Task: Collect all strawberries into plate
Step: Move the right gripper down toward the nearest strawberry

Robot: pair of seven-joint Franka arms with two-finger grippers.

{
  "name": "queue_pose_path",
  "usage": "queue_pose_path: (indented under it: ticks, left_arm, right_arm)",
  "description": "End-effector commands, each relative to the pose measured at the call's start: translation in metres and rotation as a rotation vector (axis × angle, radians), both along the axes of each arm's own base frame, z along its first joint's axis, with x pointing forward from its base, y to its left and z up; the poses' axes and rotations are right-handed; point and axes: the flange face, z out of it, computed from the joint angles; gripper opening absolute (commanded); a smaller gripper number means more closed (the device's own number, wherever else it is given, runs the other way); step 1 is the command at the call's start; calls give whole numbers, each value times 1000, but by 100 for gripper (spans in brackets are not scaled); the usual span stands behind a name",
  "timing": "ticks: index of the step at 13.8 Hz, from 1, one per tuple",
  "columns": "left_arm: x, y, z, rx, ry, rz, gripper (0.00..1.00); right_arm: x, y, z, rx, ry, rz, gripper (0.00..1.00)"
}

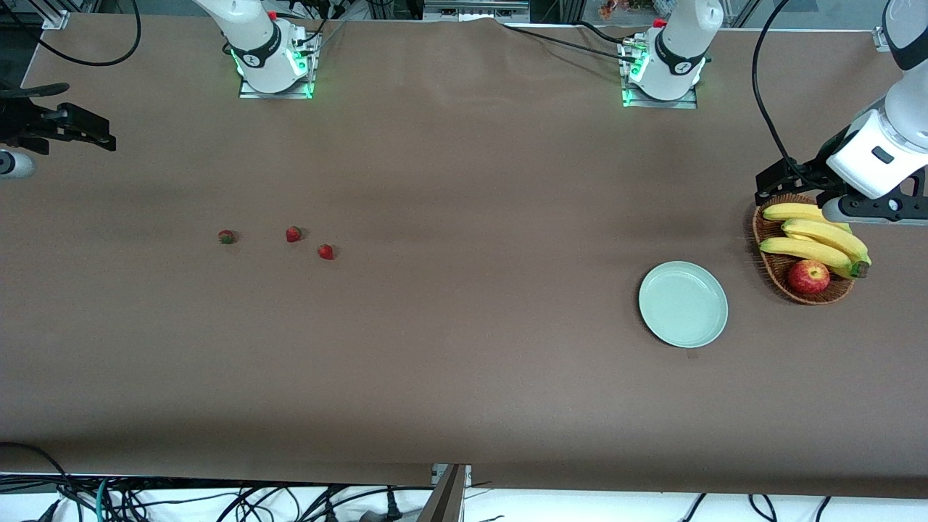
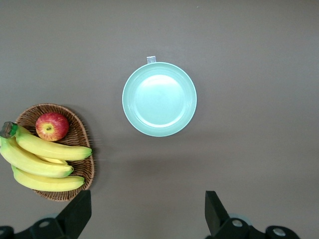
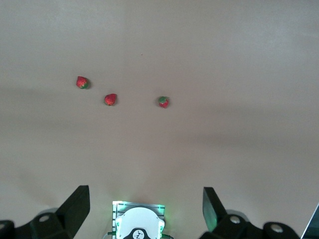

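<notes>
Three small red strawberries [image 1: 227, 236] [image 1: 293, 233] [image 1: 325, 251] lie apart on the brown table toward the right arm's end. They also show in the right wrist view [image 3: 163, 102] [image 3: 110, 99] [image 3: 82, 82]. The pale mint-green plate [image 1: 683, 304] lies bare toward the left arm's end, and it shows in the left wrist view [image 2: 159, 98]. My left gripper [image 1: 844, 196] [image 2: 147, 214] is open and empty, high over the basket's edge. My right gripper [image 1: 43, 127] [image 3: 144, 211] is open and empty, high over the right arm's end of the table, well away from the berries.
A brown woven basket [image 1: 768, 268] [image 2: 75, 124] beside the plate holds bananas [image 1: 815, 239] [image 2: 40, 159] and a red apple [image 1: 808, 276] [image 2: 52, 126]. The arm bases [image 1: 272, 65] [image 1: 663, 69] stand along the table edge farthest from the front camera. Cables hang below the nearest edge.
</notes>
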Motion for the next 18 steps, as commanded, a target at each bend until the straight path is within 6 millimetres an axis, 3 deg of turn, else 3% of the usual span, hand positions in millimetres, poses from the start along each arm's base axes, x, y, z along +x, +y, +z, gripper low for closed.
queue_pose_path:
  ticks: [1,10,14,17,18]
  left_arm:
    - [-1,0,5,17,7,-13,100]
    - [-1,2,5,17,5,-12,100]
    - [-1,2,5,17,5,-12,100]
    - [-1,2,5,17,7,-12,100]
    - [-1,2,5,17,7,-12,100]
  right_arm:
    - [1,-2,6,19,-4,0,100]
    - [3,-2,3,17,-2,-9,100]
    - [19,-2,-17,9,-8,-8,100]
    - [42,-4,-51,3,4,1,100]
    - [51,-2,-71,0,29,3,100]
